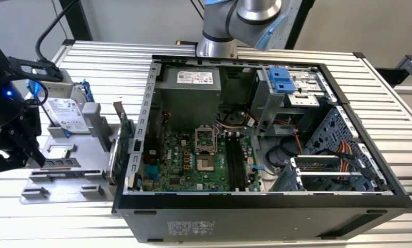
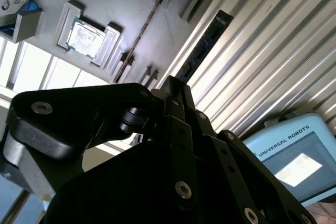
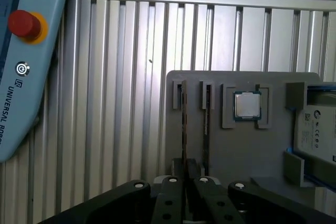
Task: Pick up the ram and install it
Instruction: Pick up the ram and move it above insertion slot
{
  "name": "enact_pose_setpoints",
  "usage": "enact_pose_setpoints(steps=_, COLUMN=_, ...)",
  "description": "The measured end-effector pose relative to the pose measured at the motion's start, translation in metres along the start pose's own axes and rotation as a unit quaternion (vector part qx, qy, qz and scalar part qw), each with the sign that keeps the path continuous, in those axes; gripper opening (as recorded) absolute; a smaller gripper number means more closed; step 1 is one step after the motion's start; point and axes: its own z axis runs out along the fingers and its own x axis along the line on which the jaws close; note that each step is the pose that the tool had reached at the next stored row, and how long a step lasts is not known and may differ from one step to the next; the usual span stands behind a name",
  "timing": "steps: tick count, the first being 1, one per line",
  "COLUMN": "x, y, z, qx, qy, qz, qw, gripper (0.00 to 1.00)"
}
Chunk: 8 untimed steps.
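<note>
Picked up, not yet installed.
Holding the ram (image 2: 205, 40) by one end in the closed hand (image 2: 175, 86), beside the grey holder (image 1: 61, 182) on the bench (image 1: 389, 108), well apart from the motherboard's black slots (image 1: 235, 163); judged roughly halfway.

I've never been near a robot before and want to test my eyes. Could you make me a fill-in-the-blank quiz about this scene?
1. In the first wrist view, ___ memory stick stands on edge in the grey holder.
2. The square chip sits between it and the ___.
3. The button on the light-blue controller is ___.
Missing words: one; hard drive; red.
</note>
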Motion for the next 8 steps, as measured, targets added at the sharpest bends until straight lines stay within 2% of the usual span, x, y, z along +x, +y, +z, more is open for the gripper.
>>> enact_pose_setpoints(steps=8, x=0.0000, y=0.0001, z=-0.0017, qx=-0.0003, qy=0.0002, qz=0.001, qw=1.0000, gripper=0.00)
